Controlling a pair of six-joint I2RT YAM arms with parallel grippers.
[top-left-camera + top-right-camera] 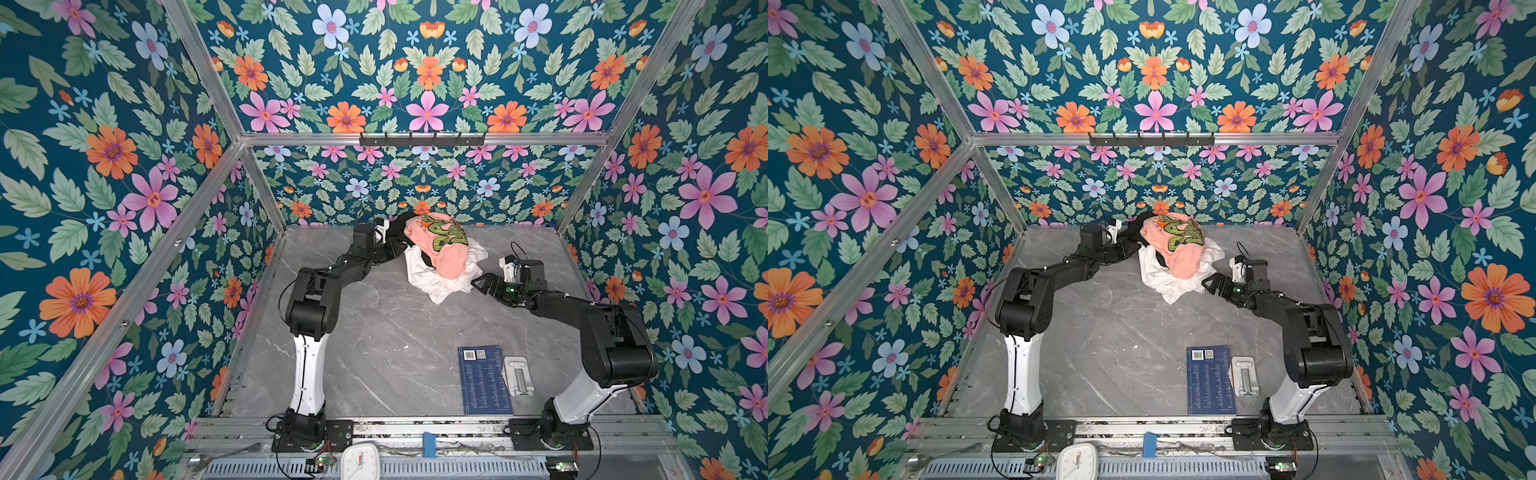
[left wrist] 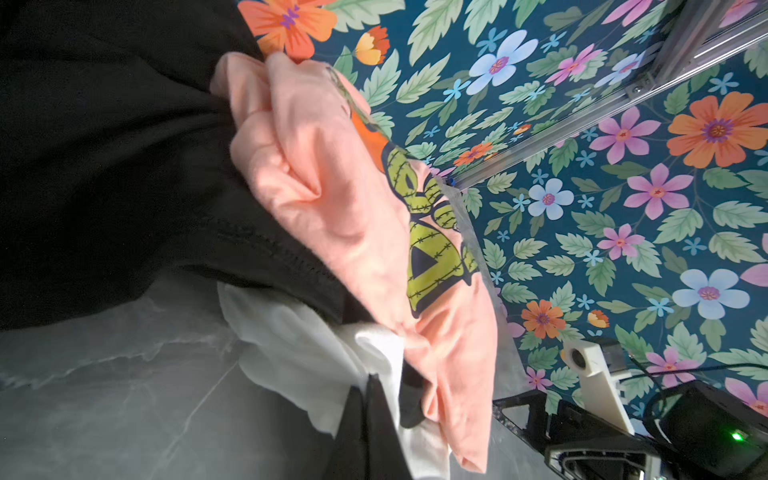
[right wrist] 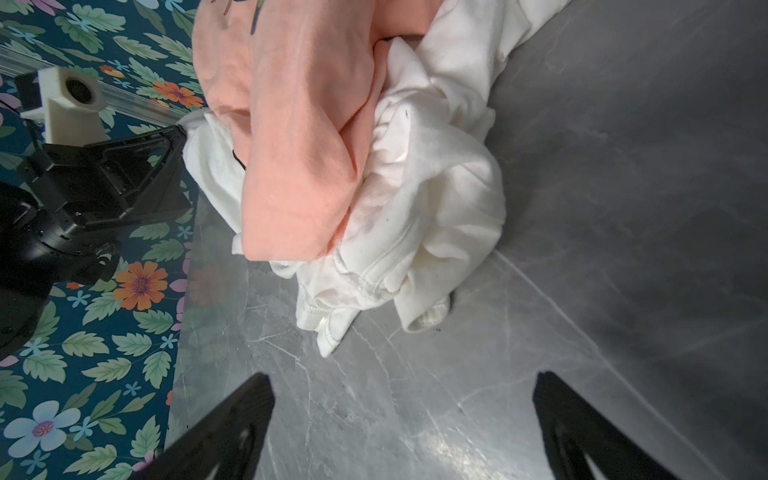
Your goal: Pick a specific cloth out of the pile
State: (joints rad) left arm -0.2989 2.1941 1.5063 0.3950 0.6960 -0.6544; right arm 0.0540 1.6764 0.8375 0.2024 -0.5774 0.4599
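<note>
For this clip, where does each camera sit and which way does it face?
Top views: high above the near edge, looking down on the table and the pile; both arms show whole.
Left wrist: low beside the pile, looking across it; the shut left gripper shows, the right arm beyond.
Right wrist: low over the table, facing the cloth; the open right gripper frames it.
Shared: both wrist views see the peach-pink shirt lying on the cloth, from opposite sides.

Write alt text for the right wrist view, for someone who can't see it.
A crumpled white cloth lies on a grey marble table with a peach-pink shirt draped over it. The right gripper stands wide open in front, its black fingers clear of the fabric.
</note>
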